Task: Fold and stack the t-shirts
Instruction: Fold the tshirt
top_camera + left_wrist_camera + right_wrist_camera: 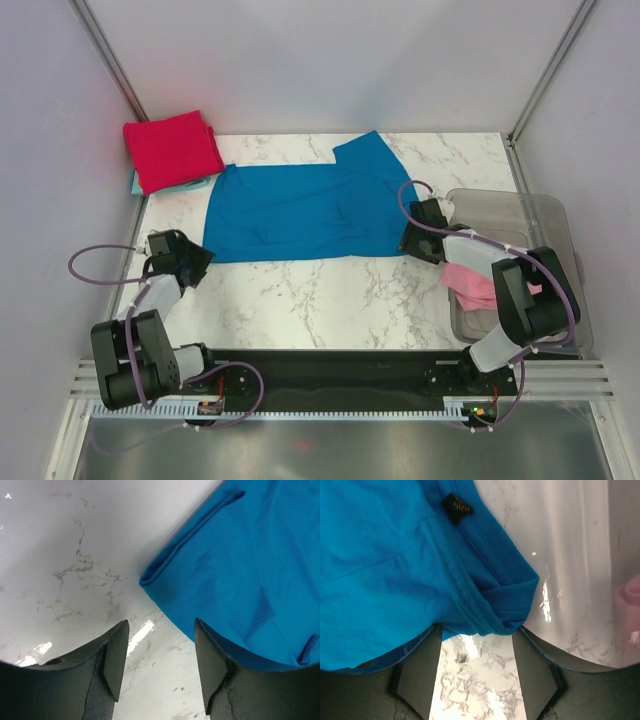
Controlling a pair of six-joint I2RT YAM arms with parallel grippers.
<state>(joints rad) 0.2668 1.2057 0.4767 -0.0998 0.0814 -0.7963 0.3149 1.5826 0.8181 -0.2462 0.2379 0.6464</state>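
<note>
Over on the right side of the marble table (pixel 330 300) sits a clear plastic tub (pixel 530 225), rectangular with rounded corners and see-through walls. Inside it lies a pink t-shirt (pixel 468 283), bunched into a soft heap and partly hidden behind the right arm.

At the far left corner a crimson red t-shirt (pixel 172 150) is folded into a neat square. It rests on a pale teal t-shirt (pixel 186 186), of which only a thin edge peeks out (enough to see the colour, no more).

The bright blue t-shirt (pixel 300 215) lies spread flat across the middle of the table, between the two arms, one sleeve pointing toward the back wall. Its cloth is smooth and matte, with a few shallow wrinkles. The tabletop under it is glossy white with grey veins.

The left gripper (pixel 197 262) sits low at the shirt's near left corner. Its dark fingers (pixel 115 655) are spread apart, with bare marble between them. A doubled-over hem corner lies just ahead, and the cloth runs up to one finger.

The right gripper (pixel 408 240) is at the shirt's right edge, beside the tub. Its jaws are also parted, nothing pinched. A thick, double-stitched corner of blue cloth sits right at their mouth, and a small black label (pixel 457 508) is sewn on farther up.
</note>
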